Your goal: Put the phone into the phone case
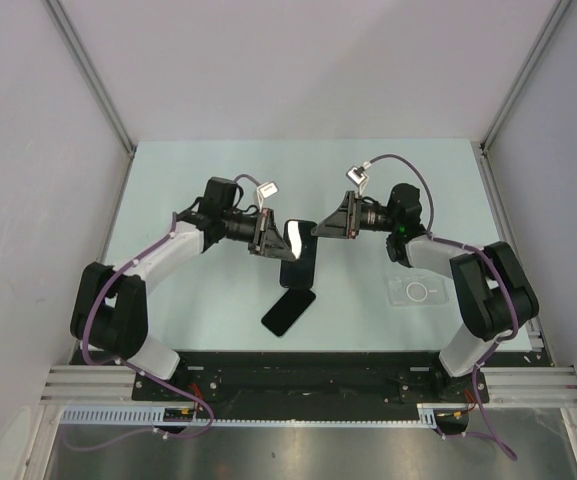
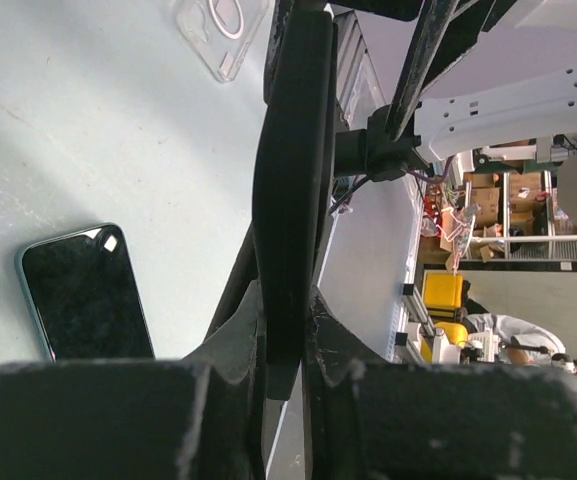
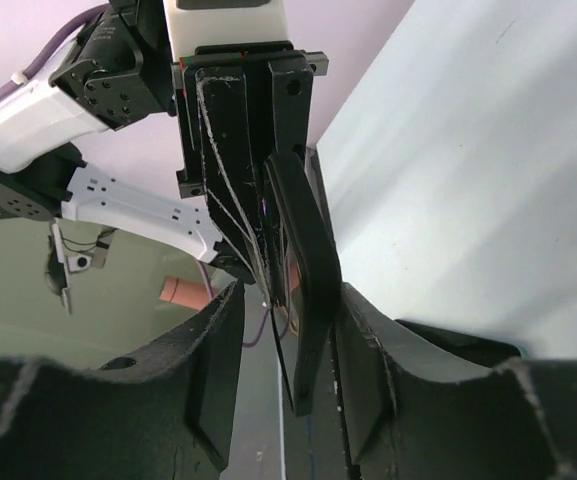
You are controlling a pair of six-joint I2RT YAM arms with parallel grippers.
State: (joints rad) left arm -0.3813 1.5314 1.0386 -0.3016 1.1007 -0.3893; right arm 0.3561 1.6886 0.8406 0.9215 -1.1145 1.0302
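Left gripper [image 2: 286,330]: clamped tight on the black phone [image 2: 290,190] case, which stands edge-on between its fingers [image 2: 236,345] and reaches away from them.
Right gripper [image 3: 288,330]: faces the left gripper from the other side, jaws partly apart and straddling the same case's far end; one finger [image 3: 220,350] stands clear of it with a gap, the other lies just beside it, and I cannot tell whether that one touches.
Black phone case: held up off the table [image 1: 208,180] between the two grippers, tilted.
Second phone case [image 1: 416,292]: flat on the table, well off to the right gripper's outer side, beside the right arm's elbow; clear, rounded corners.
Phone: a black slab lying screen-up on the table, below the two grippers and towards the arm bases; whether its far end touches the held case cannot be told.
In the way: the right arm's own forearm lies between its gripper and the clear case.
Markings: a white ring in the middle of the clear case; any lettering is too small to read.
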